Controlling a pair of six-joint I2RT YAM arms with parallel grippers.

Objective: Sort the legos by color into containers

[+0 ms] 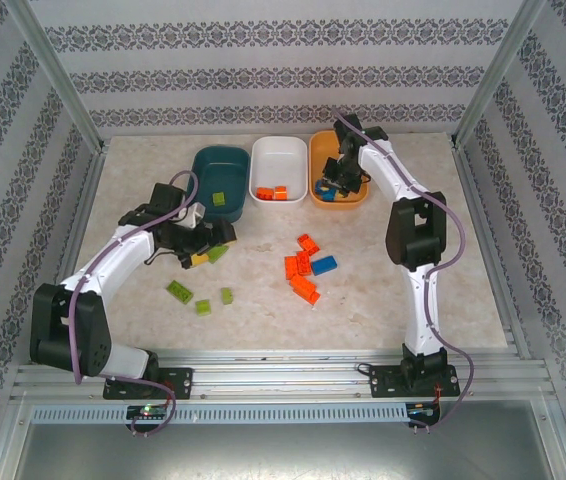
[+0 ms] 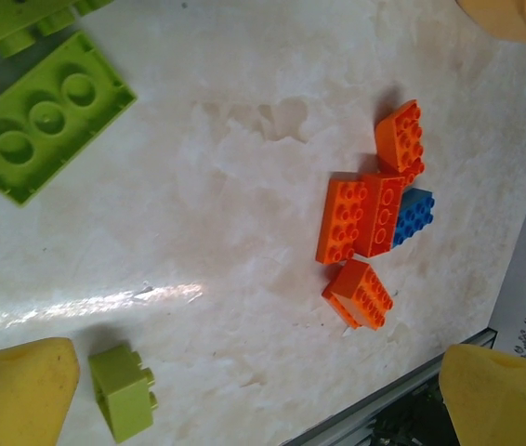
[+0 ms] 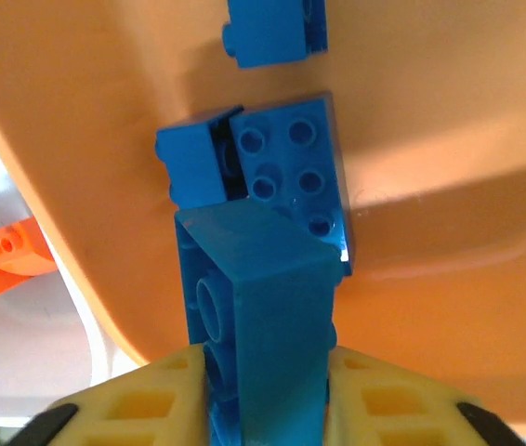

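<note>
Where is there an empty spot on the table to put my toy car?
Bare spots: the back-left corner beside the teal bin, the strip between the orange-red bricks and the right arm, and the table's right edge beyond that arm. Crowded: the middle, with green bricks by the left gripper.

Left arm: white shell links, bulky black joint housings.
Right arm: the same white and black.
Cables: a grey-purple lead looped along each arm.
Bases: black blocks.
Left claw: black body, yellow fingers (rounded tips).
Right claw: yellow fingers with rectangular recesses.
</note>
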